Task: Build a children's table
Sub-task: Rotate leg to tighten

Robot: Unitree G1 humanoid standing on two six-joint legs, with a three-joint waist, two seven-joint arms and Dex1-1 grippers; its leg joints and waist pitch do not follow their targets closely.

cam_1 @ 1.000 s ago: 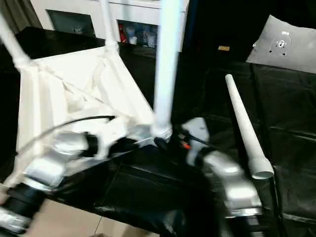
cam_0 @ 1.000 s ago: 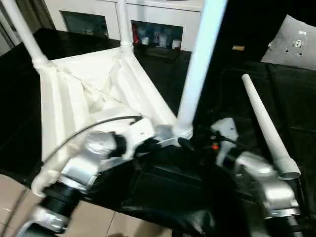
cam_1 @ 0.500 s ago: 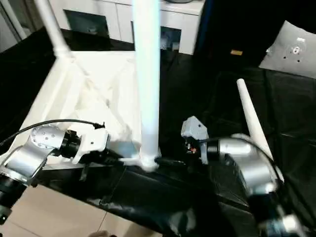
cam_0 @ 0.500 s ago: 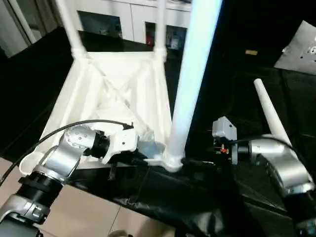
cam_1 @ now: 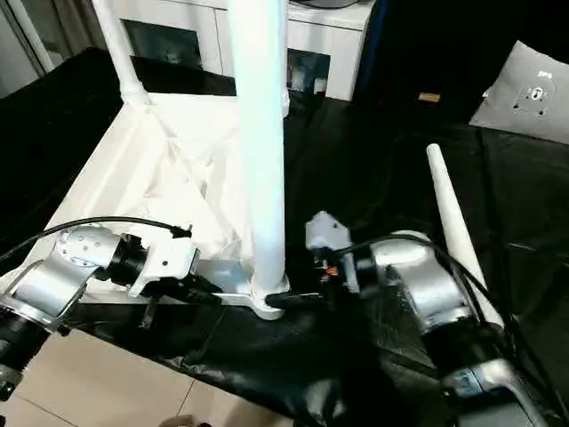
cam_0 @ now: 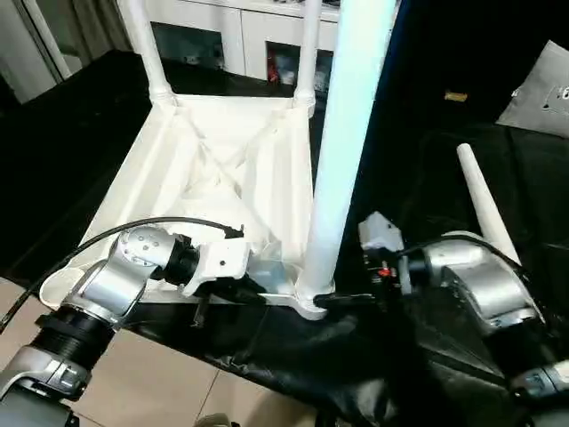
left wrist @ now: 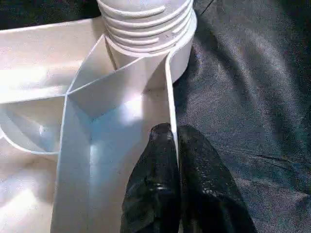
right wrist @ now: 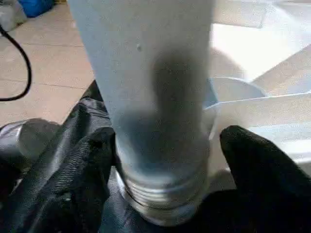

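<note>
The children's table top (cam_0: 222,160) lies ribbed side up on a black-covered surface. Two white legs (cam_0: 147,44) stand in its far corner sockets. A third leg (cam_0: 342,151) stands in the near right corner socket, with its threads showing at the base (left wrist: 146,24). The fourth leg (cam_0: 484,213) lies loose on the cloth to the right. My left gripper (left wrist: 170,141) is shut on the thin rim wall just beside that near socket. My right gripper (right wrist: 169,136) is open, one finger (right wrist: 92,165) on each side of the near leg's base.
A white cabinet (cam_0: 240,27) with glass doors stands behind the table. A grey-white cushion-like panel (cam_0: 542,89) lies at the far right on the black cloth (cam_0: 427,178). The surface's front edge drops to tiled floor (cam_0: 160,382) close behind my forearms.
The camera has tilted and shifted. My right gripper has moved in toward the near leg's base and its fingers have narrowed somewhat. The left gripper keeps its pinch on the rim.
</note>
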